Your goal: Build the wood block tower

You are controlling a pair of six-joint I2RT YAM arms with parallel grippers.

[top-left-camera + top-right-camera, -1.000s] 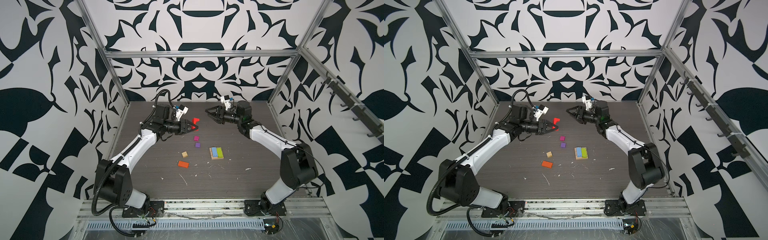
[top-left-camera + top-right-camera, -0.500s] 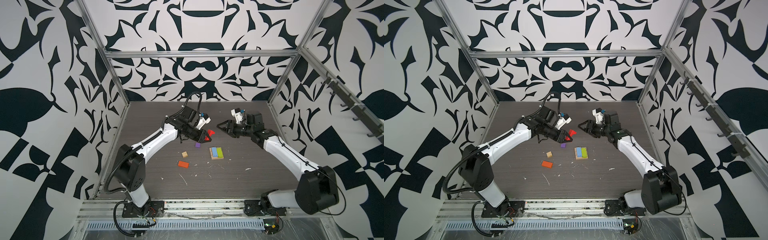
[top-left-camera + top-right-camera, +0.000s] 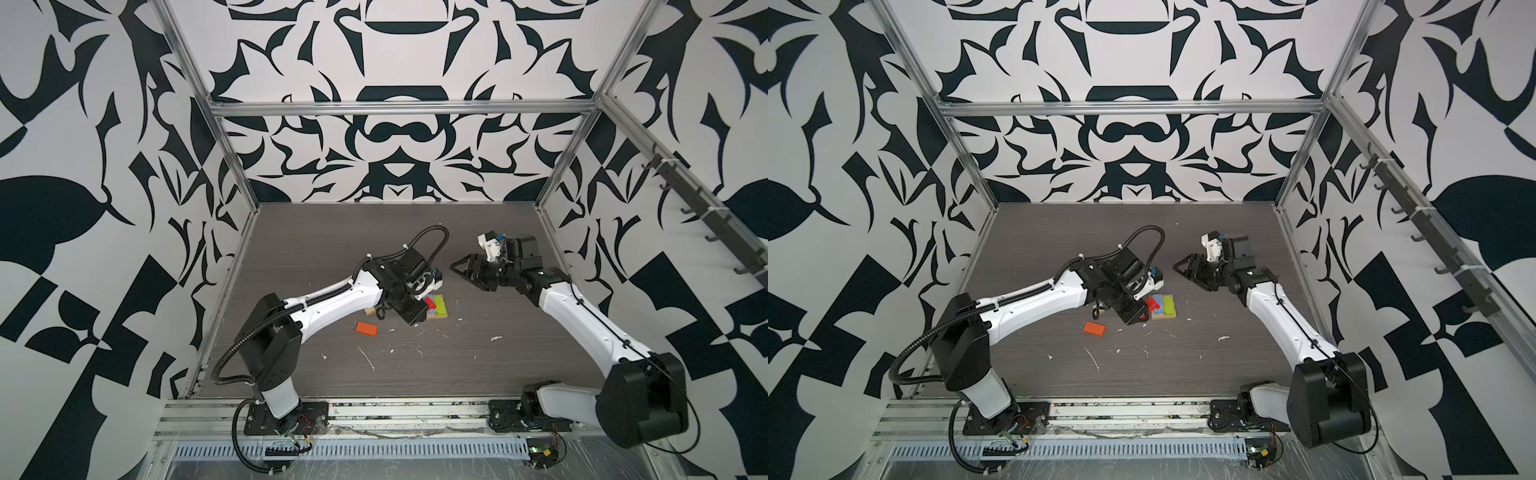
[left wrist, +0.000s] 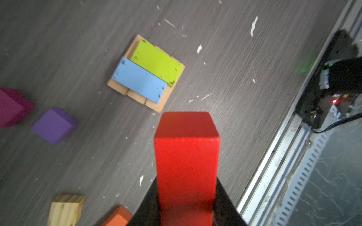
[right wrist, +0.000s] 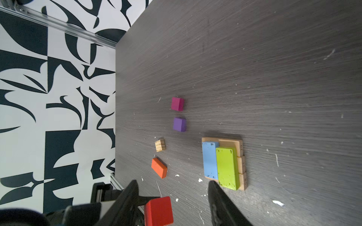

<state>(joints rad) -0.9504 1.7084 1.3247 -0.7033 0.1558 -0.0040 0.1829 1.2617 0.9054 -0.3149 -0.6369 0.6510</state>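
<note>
Gray tabletop (image 4: 58,49) has the block stack (image 4: 148,72) just ahead of left fingers (image 4: 225,207) squeezing the red block (image 4: 186,156); lower it on flat and slow; right fingers (image 5: 221,201) hang open.

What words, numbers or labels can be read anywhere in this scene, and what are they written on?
Nothing here can be read for certain.
Tan planks: small dark marks along their edge in the right wrist view, perhaps digits, too small and blurred to read.
Blue piece and lime piece: only dark chips in the paint, no writing.
Walls: black and white shapes, no letters.
</note>
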